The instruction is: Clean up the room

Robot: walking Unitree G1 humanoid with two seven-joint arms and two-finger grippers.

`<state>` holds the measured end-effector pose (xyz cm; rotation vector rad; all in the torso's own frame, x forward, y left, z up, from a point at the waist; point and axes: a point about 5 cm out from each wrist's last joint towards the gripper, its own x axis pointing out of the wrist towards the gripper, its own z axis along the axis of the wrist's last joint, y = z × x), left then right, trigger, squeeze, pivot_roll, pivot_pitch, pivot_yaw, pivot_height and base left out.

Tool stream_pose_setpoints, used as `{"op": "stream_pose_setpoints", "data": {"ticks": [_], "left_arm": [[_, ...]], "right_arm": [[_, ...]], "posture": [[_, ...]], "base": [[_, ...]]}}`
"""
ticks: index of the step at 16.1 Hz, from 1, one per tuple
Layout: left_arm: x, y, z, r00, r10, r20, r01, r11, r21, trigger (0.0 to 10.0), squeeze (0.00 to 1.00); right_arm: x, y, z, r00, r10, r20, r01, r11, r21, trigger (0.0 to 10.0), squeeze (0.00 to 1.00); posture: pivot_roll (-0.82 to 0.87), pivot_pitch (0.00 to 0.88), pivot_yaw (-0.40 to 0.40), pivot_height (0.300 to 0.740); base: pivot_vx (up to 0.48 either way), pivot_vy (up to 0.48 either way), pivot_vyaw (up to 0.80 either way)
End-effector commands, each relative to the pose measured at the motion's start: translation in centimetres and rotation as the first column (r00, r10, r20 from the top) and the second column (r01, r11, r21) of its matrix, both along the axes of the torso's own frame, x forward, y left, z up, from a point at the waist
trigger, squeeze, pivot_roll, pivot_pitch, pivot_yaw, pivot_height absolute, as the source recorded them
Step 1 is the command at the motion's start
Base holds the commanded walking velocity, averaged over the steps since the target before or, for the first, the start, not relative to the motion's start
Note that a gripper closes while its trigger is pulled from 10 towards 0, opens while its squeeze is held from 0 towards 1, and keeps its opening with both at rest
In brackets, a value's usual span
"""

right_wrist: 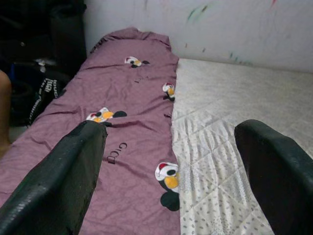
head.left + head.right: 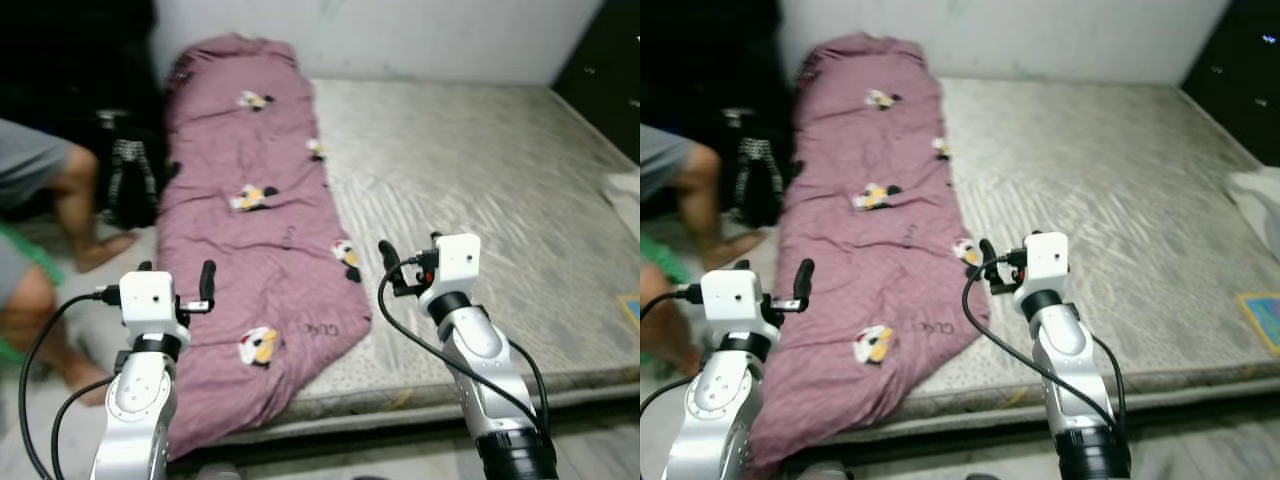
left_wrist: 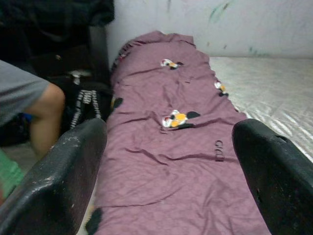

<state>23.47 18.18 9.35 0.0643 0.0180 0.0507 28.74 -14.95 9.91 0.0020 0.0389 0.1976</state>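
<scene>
There, a long purple blanket (image 2: 250, 240) lay along the bed (image 2: 480, 200) from twelve down to seven o'clock. Both grippers hovered above the near edge, left gripper (image 2: 180, 285) and right gripper (image 2: 410, 262), fingers spread apart and empty. A person's legs (image 2: 60, 200) showed at nine o'clock.

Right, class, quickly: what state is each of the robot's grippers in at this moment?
Left gripper: open, holding nothing, above the purple blanket.
Right gripper: open, holding nothing, above the blanket's edge on the mattress.
</scene>
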Motion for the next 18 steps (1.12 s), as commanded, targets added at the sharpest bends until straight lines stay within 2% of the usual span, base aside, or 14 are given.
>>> {"op": "stream_pose_setpoints", "data": {"ticks": [1,4,11,13,18], "left_arm": [[0.07,-0.52,0.24,1.000,-0.020,0.010,0.020,1.000,-0.003,10.0,0.00],[0.02,-0.54,0.18,1.000,-0.012,0.009,0.012,1.000,-0.005,10.0,0.00],[0.12,-0.53,0.20,1.000,-0.003,0.011,0.003,1.000,0.004,10.0,0.00],[0.18,-0.53,0.21,1.000,-0.007,0.013,0.007,1.000,-0.001,10.0,0.00],[0.13,-0.39,0.08,1.000,0.007,0.000,-0.007,1.000,-0.010,10.0,0.00]], "right_arm": [[-0.05,-0.74,0.08,1.000,-0.028,0.001,0.028,1.000,-0.007,10.0,0.00],[-0.06,-0.72,0.06,1.000,-0.025,-0.001,0.025,1.000,-0.007,10.0,0.00],[0.01,-0.56,-0.02,1.000,-0.018,-0.003,0.018,1.000,-0.007,10.0,0.00],[-0.06,-0.52,-0.03,1.000,-0.018,-0.002,0.018,1.000,-0.005,10.0,0.00],[-0.02,-0.47,-0.15,1.000,-0.018,-0.006,0.018,1.000,-0.009,10.0,0.00]], "posture": [[-0.02,0.008,-0.069,0.740],[-0.02,0.005,-0.072,0.735],[-0.02,0.013,-0.073,0.661],[-0.02,0.014,-0.073,0.626],[-0.02,0.015,-0.075,0.621]], "base": [[0.000,0.000,0.00],[0.000,0.000,0.00],[0.000,0.000,0.00],[0.000,0.000,0.00],[0.000,0.000,0.00]]}}
